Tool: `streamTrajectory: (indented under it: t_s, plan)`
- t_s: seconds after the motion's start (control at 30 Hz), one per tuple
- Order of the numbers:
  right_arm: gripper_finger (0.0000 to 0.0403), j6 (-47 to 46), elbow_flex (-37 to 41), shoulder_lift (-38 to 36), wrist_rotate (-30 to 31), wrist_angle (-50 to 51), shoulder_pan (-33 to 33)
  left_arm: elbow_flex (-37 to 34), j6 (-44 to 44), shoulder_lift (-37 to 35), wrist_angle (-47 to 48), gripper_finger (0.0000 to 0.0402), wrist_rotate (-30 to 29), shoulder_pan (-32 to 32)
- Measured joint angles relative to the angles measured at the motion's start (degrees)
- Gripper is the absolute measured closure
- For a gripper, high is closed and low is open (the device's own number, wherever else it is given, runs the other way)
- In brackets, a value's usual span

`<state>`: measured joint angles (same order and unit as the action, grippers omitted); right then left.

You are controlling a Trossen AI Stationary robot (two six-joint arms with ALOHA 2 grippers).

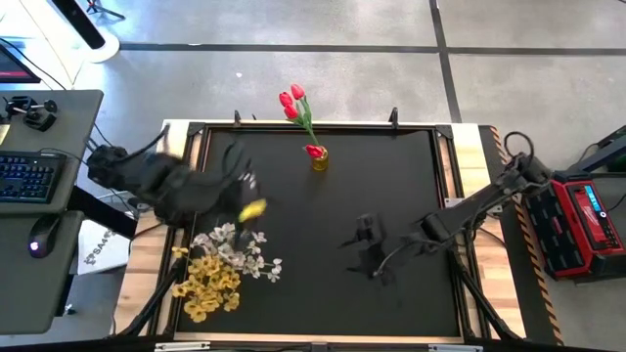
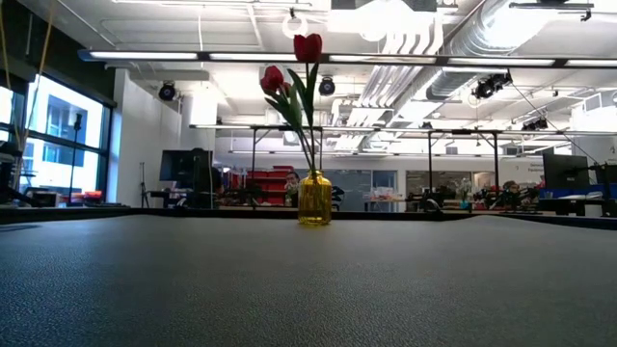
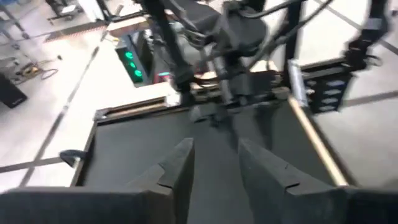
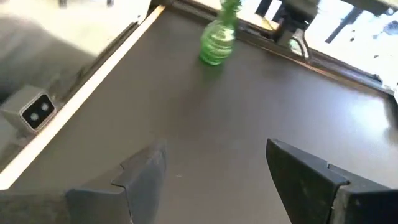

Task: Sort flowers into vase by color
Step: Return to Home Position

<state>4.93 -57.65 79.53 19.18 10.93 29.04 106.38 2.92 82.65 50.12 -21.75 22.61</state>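
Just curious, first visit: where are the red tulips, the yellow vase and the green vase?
red tulips (image 2: 308, 46), low view, on the tallest bloom.
yellow vase (image 2: 314, 200), low view, on its glass belly.
green vase (image 4: 217, 46), right wrist view, on its ribbed body.

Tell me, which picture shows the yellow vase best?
The low view: the yellow vase stands whole, side-on, holding tulips. The high view sees it from above. The wrist views miss it.
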Motion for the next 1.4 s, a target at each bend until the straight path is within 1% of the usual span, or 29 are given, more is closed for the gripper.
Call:
streamTrajectory:
  t_s: [0.1, 0.17, 0.2, 0.27, 0.37, 0.43, 0.47, 0.6, 0.67, 0.77, 0.87, 0.93, 1.03, 1.13, 1.17, 1.23, 1.3, 1.37, 1.4]
  plan:
    - [0.0144, -3.45, 10.43, -7.72, 0.18, -8.82, 0.00, -5.90, 4.40, -1.71, -6.54, 0.0314, 7.01, -7.94]
    - [0.0144, -4.22, 16.74, -13.53, 0.62, -15.08, 0.00, -11.38, 6.22, -4.05, -11.89, 0.0329, 11.85, -12.71]
    - [0.0144, -5.39, 19.50, -16.59, 1.86, -16.97, 0.00, -14.72, 6.62, -5.79, -14.72, 0.0335, 13.68, -15.05]
    - [0.0144, -8.59, 23.75, -22.56, 6.06, -19.36, -0.19, -21.70, 6.64, -9.87, -19.08, 0.0345, 16.22, -19.19]
    - [0.0144, -17.61, 28.18, -29.88, 16.15, -19.05, -0.78, -31.71, 6.36, -17.34, -23.49, 0.0354, 17.79, -23.74]
    - [0.0144, -22.80, 30.41, -33.31, 19.14, -18.27, -1.02, -37.34, 6.33, -23.61, -25.41, 0.0355, 18.29, -25.89]
    - [0.0144, -23.24, 31.39, -34.76, 19.55, -18.15, -1.31, -39.76, 6.09, -27.09, -27.04, 0.0356, 18.39, -26.91]
    - [0.0144, -21.40, 35.09, -38.51, 18.58, -19.06, -2.13, -47.34, 4.45, -39.60, -28.74, 0.0356, 18.30, -30.30]
    - [0.0147, -19.09, 35.74, -39.98, 14.79, -20.29, -2.87, -50.63, 3.52, -44.39, -29.90, 0.0356, 18.81, -31.26]
    - [0.0169, -16.61, 35.95, -42.02, 9.36, -20.59, -3.94, -54.99, 2.94, -49.96, -31.30, 0.0356, 20.17, -32.20]
    - [0.0213, -15.53, 36.02, -44.30, 5.75, -19.30, -4.19, -60.88, 0.76, -53.85, -35.21, 0.0356, 22.20, -32.41]
    - [0.0253, -14.88, 36.02, -45.59, 4.53, -19.33, -4.00, -65.36, 0.23, -55.83, -38.63, 0.0356, 23.33, -32.36]
    - [0.0318, -13.39, 36.02, -47.44, 4.19, -19.19, -3.33, -70.96, -0.80, -58.45, -42.31, 0.0356, 22.95, -32.37]
    - [0.0377, -12.28, 36.02, -48.78, 4.22, -18.57, -2.78, -74.71, -1.47, -61.59, -42.42, 0.0356, 22.80, -32.36]
    - [0.0389, -12.12, 36.02, -48.95, 4.21, -18.52, -2.74, -75.71, -1.88, -62.93, -42.33, 0.0356, 22.81, -32.35]
    - [0.0395, -12.19, 36.02, -48.89, 4.18, -18.48, -2.75, -77.57, -2.54, -65.68, -42.35, 0.0356, 22.84, -32.35]
    - [0.0387, -12.14, 36.49, -48.63, 4.11, -19.55, -2.75, -79.52, -2.98, -68.95, -42.52, 0.0356, 22.86, -32.35]
    - [0.0384, -10.98, 38.69, -48.62, 3.34, -24.29, -2.83, -81.60, -3.90, -72.25, -42.32, 0.0356, 22.86, -32.35]
    - [0.0386, -9.84, 40.32, -48.62, 1.91, -28.55, -3.18, -82.69, -4.27, -73.84, -42.43, 0.0356, 22.88, -32.35]
